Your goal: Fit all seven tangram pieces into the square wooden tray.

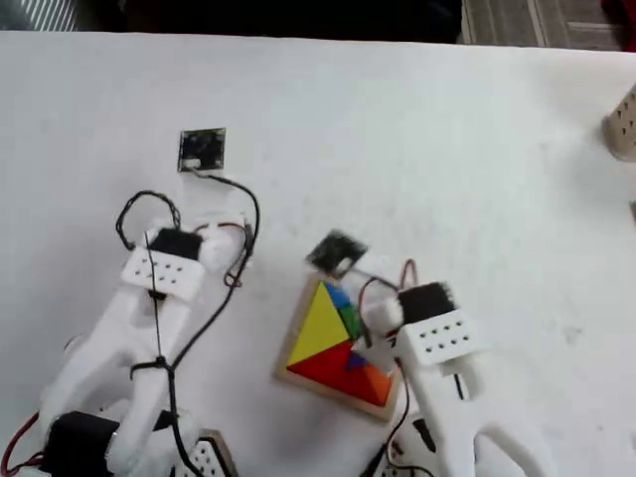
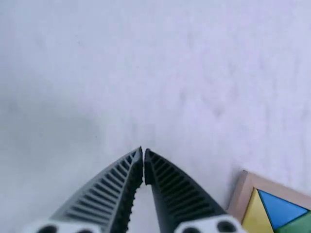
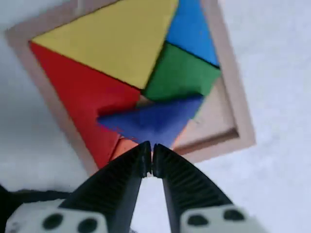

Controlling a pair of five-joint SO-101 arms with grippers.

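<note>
The square wooden tray (image 1: 336,396) lies on the white table at front centre. In it are a yellow triangle (image 3: 116,36), a red triangle (image 3: 80,97), a green piece (image 3: 180,73), a light blue piece (image 3: 192,29) and an orange piece (image 1: 376,383). A dark blue triangle (image 3: 153,121) rests tilted on top of them, beside a bare patch of tray floor (image 3: 214,119). My right gripper (image 3: 150,158) is shut, its tips at that triangle's near corner. My left gripper (image 2: 143,162) is shut over bare table, left of the tray's corner (image 2: 240,191).
A pale wooden block with holes (image 1: 622,124) stands at the far right edge. Black cables (image 1: 214,298) run along the left arm. The table's far edge (image 1: 298,38) meets a dark floor.
</note>
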